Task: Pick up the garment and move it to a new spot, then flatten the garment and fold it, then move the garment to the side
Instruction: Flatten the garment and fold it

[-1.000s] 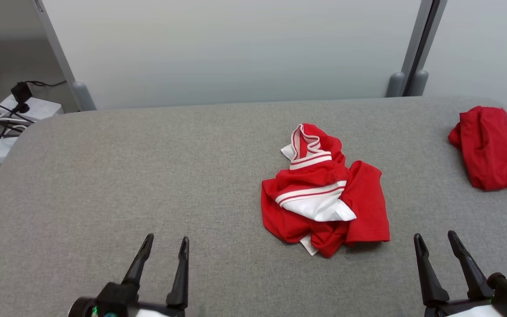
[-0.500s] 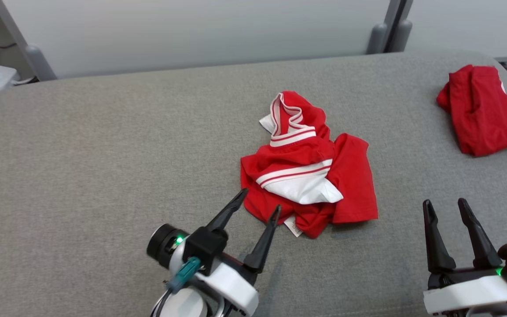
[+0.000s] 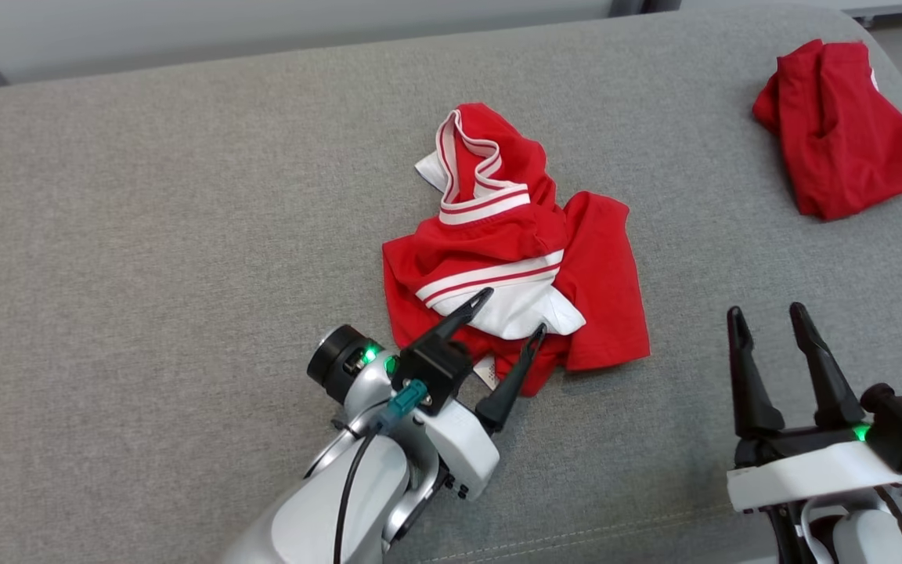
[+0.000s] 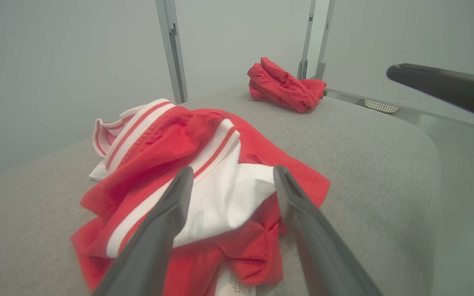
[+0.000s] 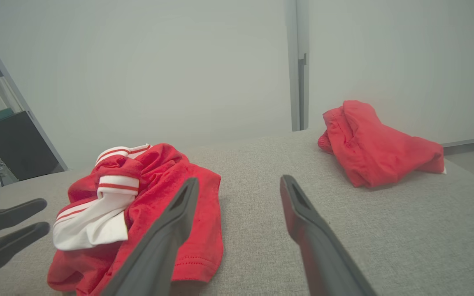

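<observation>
grey padded worktop (image 3: 146, 235) below a pale wall, carrying crumpled red-and-white garment (image 3: 498, 235) near its middle. hovering left jaws, spread wide and grasping nothing, over the garment's near edge, straddling its white patch, seemingly lining up a pinch for lifting. holding right jaws released, apart on the right, likely in reserve. leaving second red bundle (image 3: 835, 133) at far right corner.

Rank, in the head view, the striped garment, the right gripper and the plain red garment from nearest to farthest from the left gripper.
1. striped garment: centre, right at the left gripper.
2. right gripper: lower right.
3. plain red garment: far upper right.
</observation>
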Controlling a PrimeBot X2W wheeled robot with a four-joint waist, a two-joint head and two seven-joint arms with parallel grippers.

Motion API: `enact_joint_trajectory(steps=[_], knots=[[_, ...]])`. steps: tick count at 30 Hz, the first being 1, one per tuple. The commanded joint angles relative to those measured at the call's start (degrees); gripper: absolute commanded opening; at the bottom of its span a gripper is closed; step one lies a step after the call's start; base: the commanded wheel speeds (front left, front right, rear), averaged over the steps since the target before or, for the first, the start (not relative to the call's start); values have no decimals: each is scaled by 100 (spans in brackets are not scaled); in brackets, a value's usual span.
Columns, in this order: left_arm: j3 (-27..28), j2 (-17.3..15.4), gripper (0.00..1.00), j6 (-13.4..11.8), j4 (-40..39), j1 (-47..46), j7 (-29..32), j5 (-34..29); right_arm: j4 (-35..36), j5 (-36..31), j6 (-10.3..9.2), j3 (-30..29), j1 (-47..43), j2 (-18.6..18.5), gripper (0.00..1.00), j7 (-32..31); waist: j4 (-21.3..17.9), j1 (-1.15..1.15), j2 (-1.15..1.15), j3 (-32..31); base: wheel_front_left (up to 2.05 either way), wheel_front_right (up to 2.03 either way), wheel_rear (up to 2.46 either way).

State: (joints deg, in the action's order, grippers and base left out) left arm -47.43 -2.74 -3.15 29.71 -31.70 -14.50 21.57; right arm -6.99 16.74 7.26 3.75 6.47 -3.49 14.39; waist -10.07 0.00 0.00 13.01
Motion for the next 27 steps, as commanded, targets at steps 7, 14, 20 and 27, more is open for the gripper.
enact_joint_trajectory(steps=[7, 14, 20, 27], knots=[[-71, -14, 100, -224, 537, -669, -50, 145, 67, -15, 23, 336, 352, -22, 100, 61, -132, 0, 0, 225, 0, 0, 0], [-141, -14, 57, -262, 730, -820, -50, 215, 26, -19, 23, 477, 412, -64, 100, 61, -135, 0, 0, 255, 0, 0, 0], [192, -14, 0, -395, 337, -796, -50, 195, -403, 231, 23, 987, 454, -206, 100, 61, 20, 0, 0, 169, 0, 0, 0], [1015, -37, 0, -441, -178, -581, -50, -178, -1156, 350, 23, 1558, 722, -413, 100, 61, 337, 0, 0, 83, 0, 0, 0]])
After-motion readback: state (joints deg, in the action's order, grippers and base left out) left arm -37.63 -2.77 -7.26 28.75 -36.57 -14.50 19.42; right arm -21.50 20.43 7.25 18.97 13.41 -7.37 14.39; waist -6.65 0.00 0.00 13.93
